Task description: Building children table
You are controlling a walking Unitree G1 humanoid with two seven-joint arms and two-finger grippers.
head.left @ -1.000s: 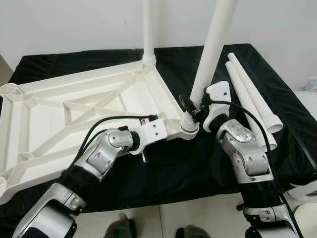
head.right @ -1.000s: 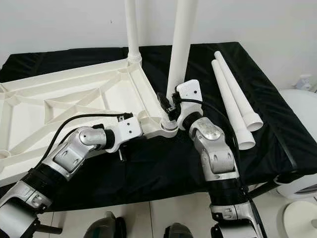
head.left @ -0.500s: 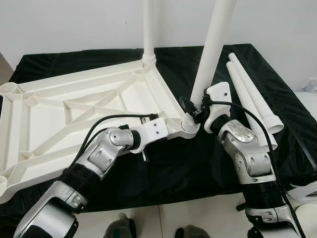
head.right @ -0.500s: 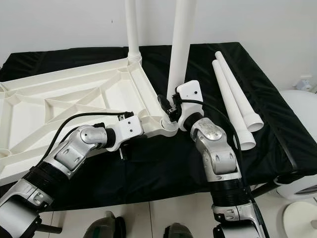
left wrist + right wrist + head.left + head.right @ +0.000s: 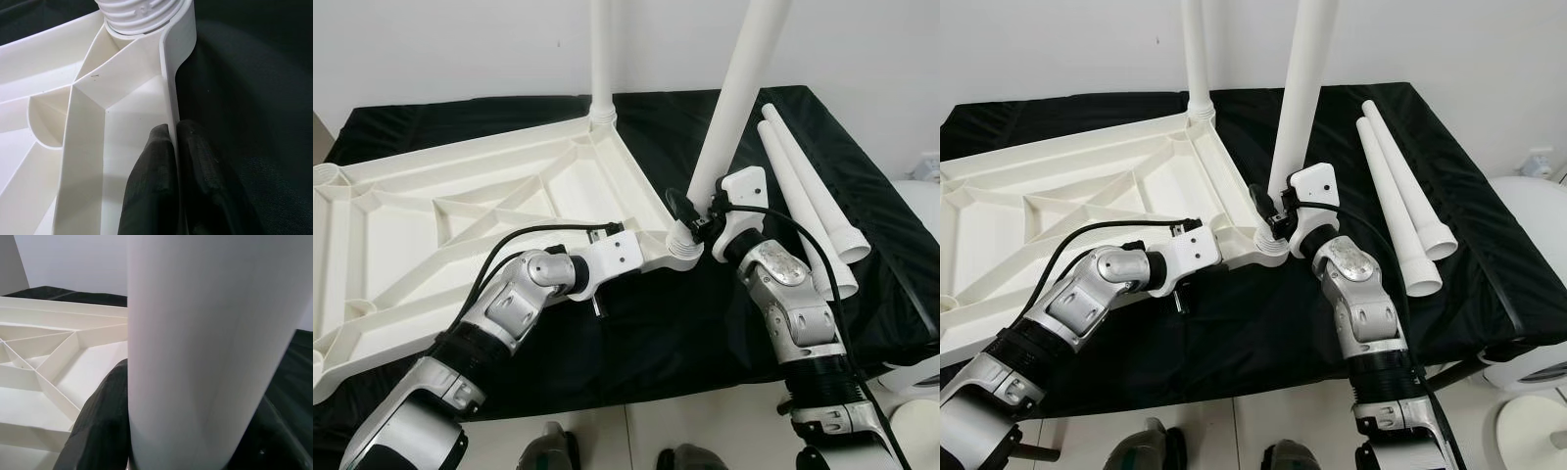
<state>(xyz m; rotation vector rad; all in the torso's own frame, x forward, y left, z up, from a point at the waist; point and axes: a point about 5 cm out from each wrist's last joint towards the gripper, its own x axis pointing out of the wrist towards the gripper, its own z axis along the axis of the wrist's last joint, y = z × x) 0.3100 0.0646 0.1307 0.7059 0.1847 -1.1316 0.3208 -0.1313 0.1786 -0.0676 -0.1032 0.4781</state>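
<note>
While the white table top (image 5: 460, 211) lies upside down on the black cloth (image 5: 636, 333), ribbed underside up, the left gripper (image 5: 173, 161) is clamped on its near rim wall: the wrist view shows one black finger (image 5: 151, 191) inside the rim and the other outside it, pressed so close that only the thin plastic wall parts them. This grip sits on the rim just short of the near right corner socket (image 5: 683, 253), whose threaded collar appears at the end of the wall in the left wrist view. From that socket a white leg (image 5: 739, 93) rises, tilted slightly toward the robot's right, and the right gripper (image 5: 700, 220) is closed around its lower end, just above the socket; in the right wrist view the tube (image 5: 205, 347) runs between the two dark fingers (image 5: 100, 426), which touch it on both sides. A second leg (image 5: 601, 54) stands upright in the far corner socket of the table top. Two loose legs (image 5: 813, 201) lie side by side on the cloth to the robot's right, touching or nearly touching each other, their flared ends toward the robot and close to the right arm. A white rounded object (image 5: 1538, 284) stands off the cloth's right edge.
</note>
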